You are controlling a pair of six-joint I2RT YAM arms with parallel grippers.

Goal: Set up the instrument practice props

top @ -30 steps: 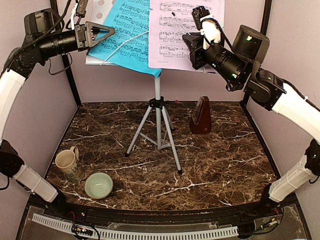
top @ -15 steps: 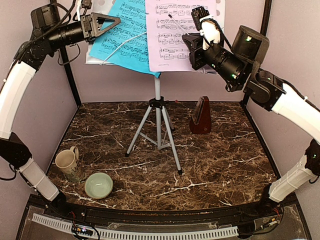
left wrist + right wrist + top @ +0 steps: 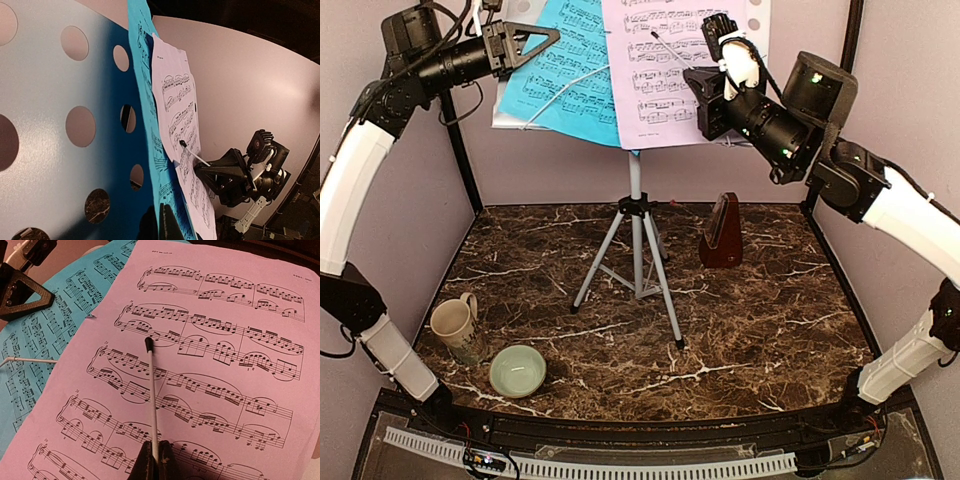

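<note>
We see a blue page and a pink page, both lined with black staves, a white desk dotted with round holes, a silver tripod, a dark-red metronome, a brown table veined white, a beige mug, and a pale green bowl.

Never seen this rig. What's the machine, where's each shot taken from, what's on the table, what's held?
Two robot arms, left and right, bolted at the near edge of a marble table, each with a two-finger gripper. Wide shot: fixed camera above and behind them. The other two: a camera on each wrist. On the table: a tripod music stand, metronome, mug, bowl. A blue page and a pink page rest on the stand. The left gripper looks shut on the blue page's edge; the right gripper pinches a thin white rod over the pink page.
</note>
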